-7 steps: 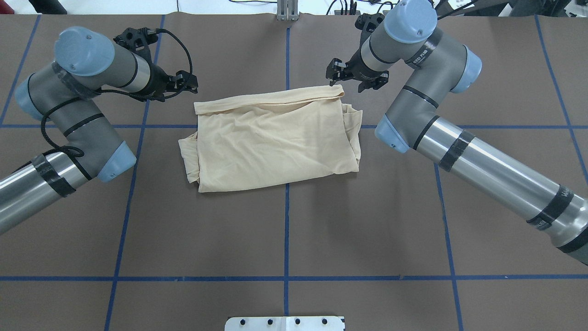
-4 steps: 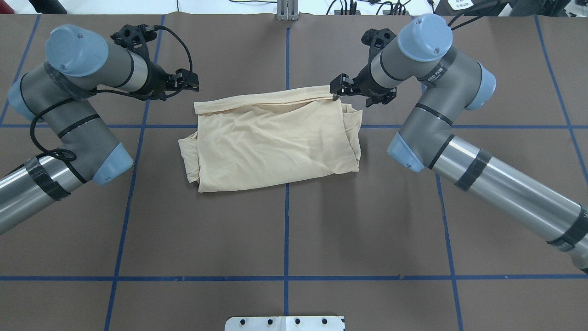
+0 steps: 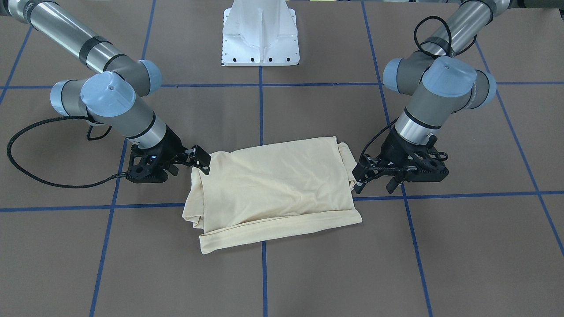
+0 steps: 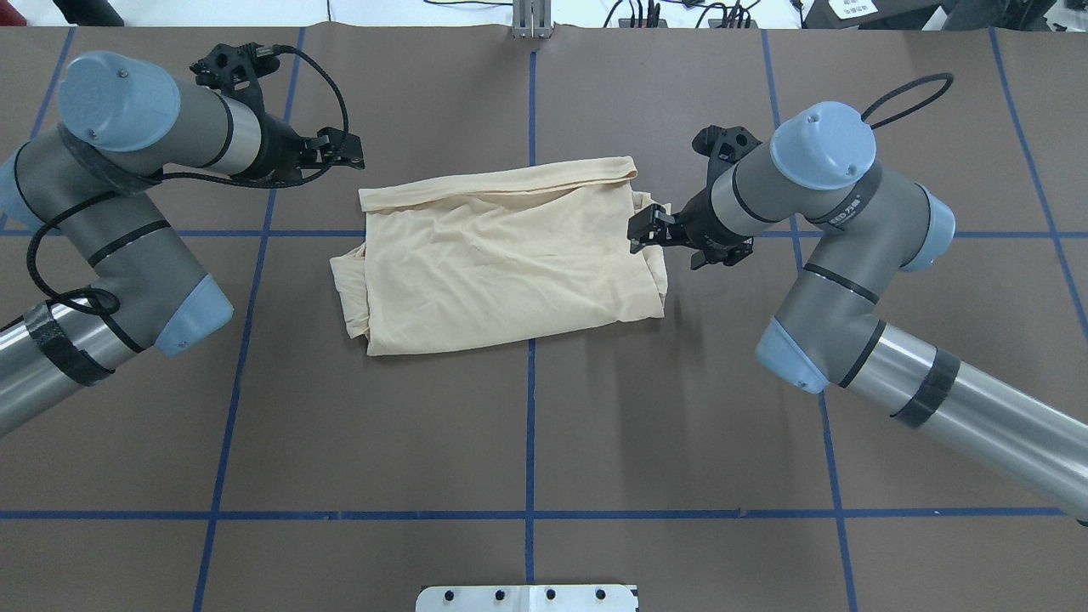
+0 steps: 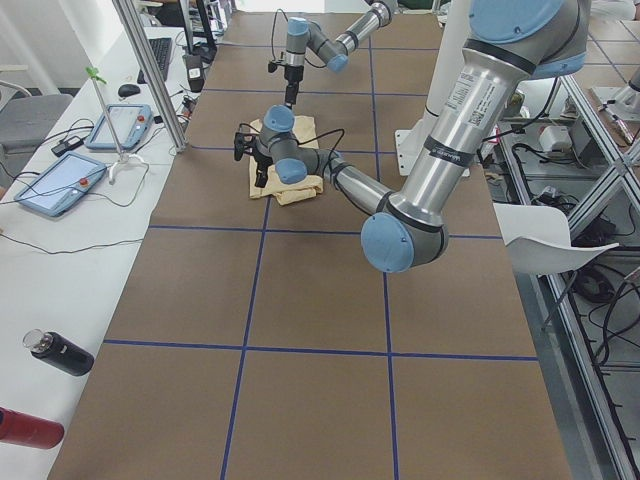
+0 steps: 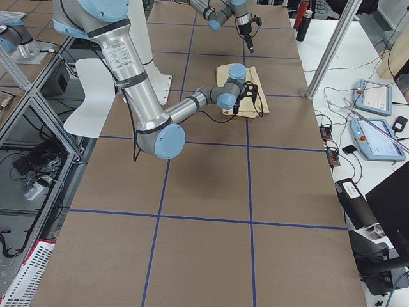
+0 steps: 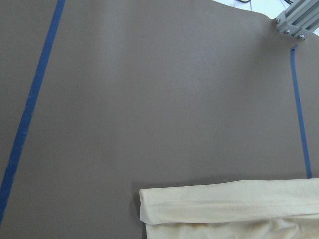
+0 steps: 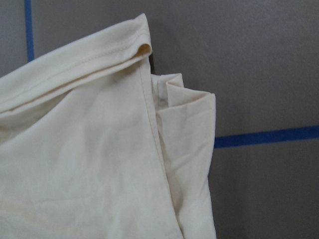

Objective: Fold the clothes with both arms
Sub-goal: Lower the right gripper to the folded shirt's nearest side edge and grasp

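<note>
1. Task item. The shirt [image 4: 501,263] lay folded into a rough rectangle on the table [image 4: 680,408], plain side up, with no print in view. We found it between the two grippers.

2. Right gripper [image 4: 671,245]. Its jaws stood apart and held nothing. The forward finger overlapped the shirt's side edge, where a second folded layer [image 8: 192,149] stuck out from under the top layer. We could not confirm contact with the cloth. Away from the shirt, on the gripper's outer side, the brown table covering was bare, with one blue tape line [image 8: 264,137] running out from beneath the cloth.

3. Left gripper [image 3: 373,186]. Its jaws were spread and held nothing. It hung just outside the shirt's opposite side edge, clear of the cloth. The hemmed band [image 4: 501,183] ended in a corner close to this gripper, and the wrist view placed that corner [image 7: 149,206] low in the frame.

4. Clearance. Beyond that corner we saw only bare covering. A metal bracket [image 7: 299,22] stood at the table's far edge, well apart from the gripper.
</note>
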